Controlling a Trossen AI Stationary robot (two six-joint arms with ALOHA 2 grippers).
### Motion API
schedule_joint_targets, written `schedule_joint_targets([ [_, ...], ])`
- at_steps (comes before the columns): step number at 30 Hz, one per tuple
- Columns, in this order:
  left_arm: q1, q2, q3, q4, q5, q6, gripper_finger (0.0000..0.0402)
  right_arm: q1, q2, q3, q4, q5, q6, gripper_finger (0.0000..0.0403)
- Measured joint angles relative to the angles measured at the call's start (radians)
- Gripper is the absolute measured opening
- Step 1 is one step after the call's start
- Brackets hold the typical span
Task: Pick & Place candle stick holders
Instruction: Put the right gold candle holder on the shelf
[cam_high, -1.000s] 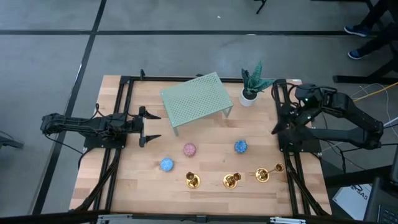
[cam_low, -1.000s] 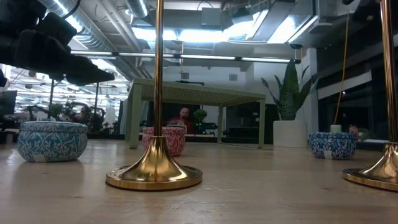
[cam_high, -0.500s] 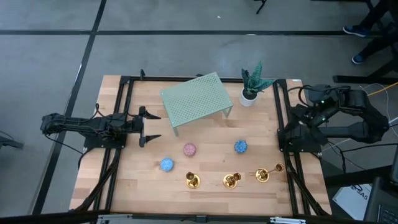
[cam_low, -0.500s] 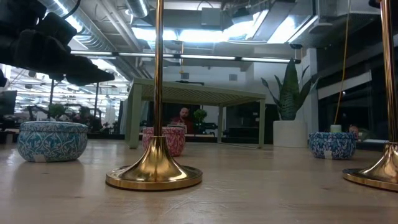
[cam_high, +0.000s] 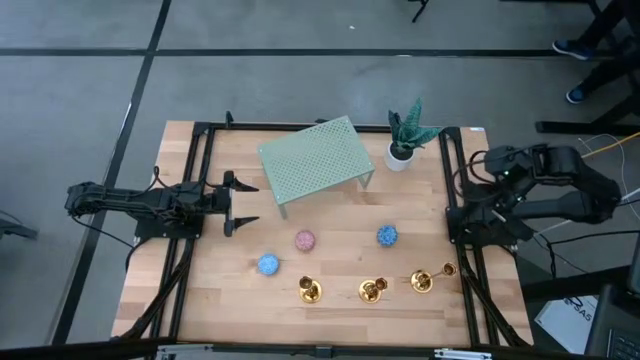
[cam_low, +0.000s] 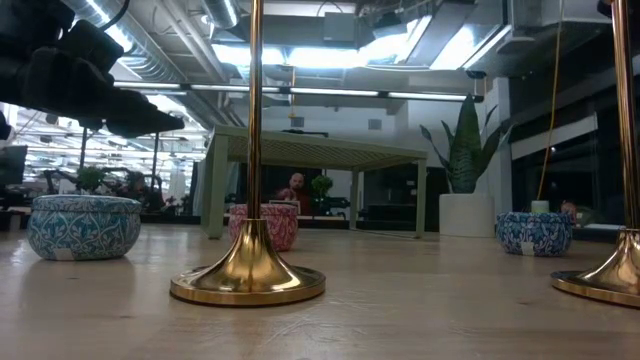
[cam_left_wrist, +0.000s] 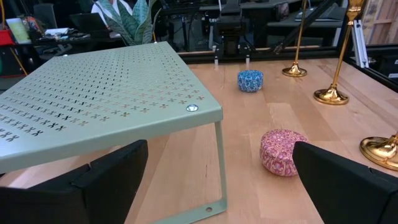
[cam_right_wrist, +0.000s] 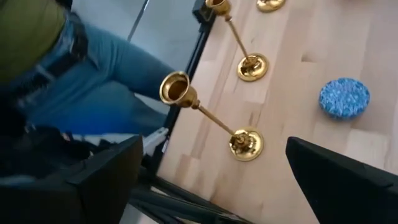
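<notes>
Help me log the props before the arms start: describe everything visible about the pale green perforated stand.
The pale green stand is a low riser that looks like painted metal, its flat rectangular top punched all over with small cross-shaped holes. Thin legs of the same colour hold the top above the wooden table, leaving open space beneath. It stands upright at the table's far side, turned slightly askew, with the potted plant beside it. Nothing rests on it, and neither gripper touches it.
</notes>
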Motion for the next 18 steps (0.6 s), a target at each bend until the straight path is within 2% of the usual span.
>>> schedule_joint_targets([
  [10,0.0,0.0,0.0,0.0,0.0,0.0,0.04,0.098,0.054,-0.107,0.067,0.048,-0.045,0.0399],
  [18,0.0,0.0,0.0,0.0,0.0,0.0,0.04,0.248,0.112,-0.181,0.176,0.059,0.033,0.0399],
])
